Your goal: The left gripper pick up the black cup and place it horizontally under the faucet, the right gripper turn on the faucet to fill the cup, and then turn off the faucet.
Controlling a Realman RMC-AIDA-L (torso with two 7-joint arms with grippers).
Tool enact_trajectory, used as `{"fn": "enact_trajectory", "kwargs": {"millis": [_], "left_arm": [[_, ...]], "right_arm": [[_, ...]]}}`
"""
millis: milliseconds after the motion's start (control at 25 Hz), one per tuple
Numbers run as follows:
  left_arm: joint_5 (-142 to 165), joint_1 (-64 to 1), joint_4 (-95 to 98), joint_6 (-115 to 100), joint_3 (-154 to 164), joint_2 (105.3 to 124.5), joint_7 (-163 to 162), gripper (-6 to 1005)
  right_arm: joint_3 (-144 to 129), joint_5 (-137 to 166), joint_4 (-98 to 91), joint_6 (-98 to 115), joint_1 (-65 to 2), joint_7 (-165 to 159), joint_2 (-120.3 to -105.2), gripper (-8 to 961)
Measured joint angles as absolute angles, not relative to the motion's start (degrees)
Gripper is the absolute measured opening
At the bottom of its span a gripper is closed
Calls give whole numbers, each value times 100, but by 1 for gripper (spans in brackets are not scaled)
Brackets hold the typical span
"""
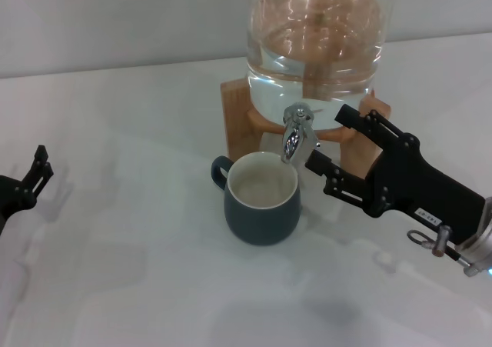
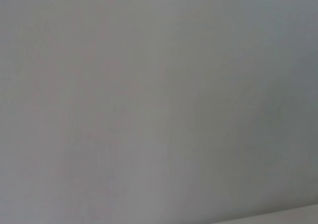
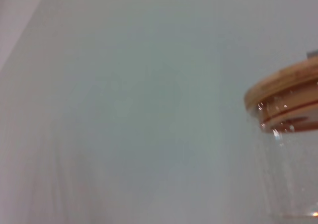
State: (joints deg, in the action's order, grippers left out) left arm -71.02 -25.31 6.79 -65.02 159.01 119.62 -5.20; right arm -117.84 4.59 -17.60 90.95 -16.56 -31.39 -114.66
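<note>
1. The dark teal cup (image 1: 262, 197) stands upright on the white tabletop (image 1: 138, 278), mouth up, cream inside showing, its loop handle pointing to the left and slightly away.
2. The faucet (image 1: 296, 134) is directly above the far right part of the cup's rim; its chrome spout points down into the cup's mouth.
3. The faucet is fitted low on a large clear water jar (image 1: 315, 47), which sits on a wooden stand (image 1: 240, 124) just behind the cup. The jar holds water in its lower part.
4. The right gripper (image 1: 329, 141) reaches in from the right edge, its two long notched fingers spread apart. One finger tip lies near the faucet's right side beside the lever, and the other lies lower, close to the cup's right rim. It holds nothing, and whether a finger touches the faucet cannot be told.
5. A small silver fitting (image 1: 427, 241) hangs under the right gripper's blocky body, near the right edge.
6. The left gripper (image 1: 37, 170) sits at the far left edge, well apart from the cup and holding nothing. How far apart its fingers stand cannot be told.
7. The right wrist view shows the jar's wooden lid (image 3: 284, 87) and the upper glass wall against a plain pale wall (image 3: 124, 100).
8. The left wrist view shows only a plain grey surface.
9. The wooden stand's uprights flank the faucet on the left and right, close behind the right gripper's fingers.
</note>
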Motion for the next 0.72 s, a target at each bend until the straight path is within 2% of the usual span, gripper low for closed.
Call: {"fn": "enact_trajectory", "kwargs": {"millis": [720], "left_arm": [[-7102,-2514,682,-6437,15900,11971,-518,886]], "right_arm": [[-11990,973,-1824,9442,-1674,-3179,-11509,871]]}}
